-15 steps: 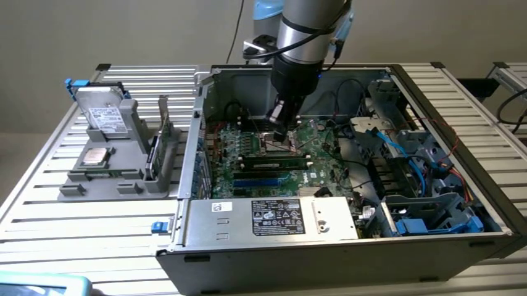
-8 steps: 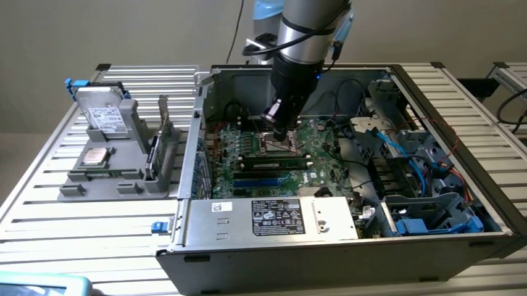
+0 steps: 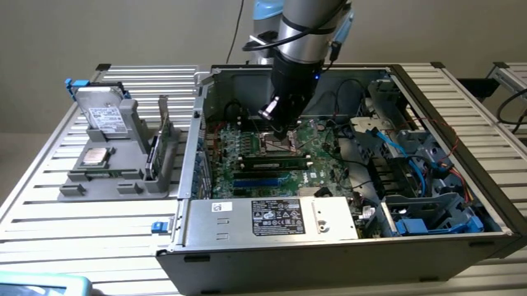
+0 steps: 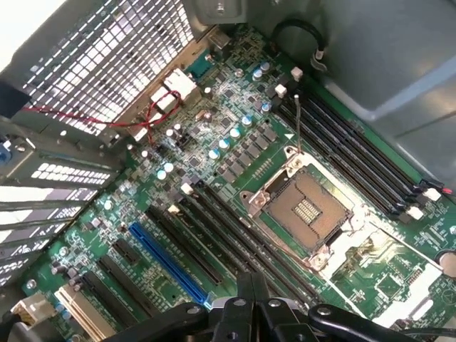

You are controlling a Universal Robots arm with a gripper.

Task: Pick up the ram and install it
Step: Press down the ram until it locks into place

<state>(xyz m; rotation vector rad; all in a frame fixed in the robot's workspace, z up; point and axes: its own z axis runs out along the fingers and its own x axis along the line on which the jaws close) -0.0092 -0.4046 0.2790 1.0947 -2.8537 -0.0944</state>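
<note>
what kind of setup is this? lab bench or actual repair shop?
Likely a lab test bench: an opened desktop PC case lies on a slatted aluminium table, spare parts sit in a grey fixture, and the robot's gripper, shut, hangs over the motherboard.

A plain beige wall (image 3: 123, 31) runs behind everything, bare and evenly lit, with no hard shadows on it. In front of it stands a worktable (image 3: 74, 246) made of ribbed aluminium slats, pale silver and catching a soft, diffuse light from above. At the exterior view's right a second slatted metal surface (image 3: 510, 71) begins just beyond the table's edge, with a dark block near it. At the bottom corner on the exterior view's left, a light blue rounded edge (image 3: 41, 285) pokes into sight.
</note>
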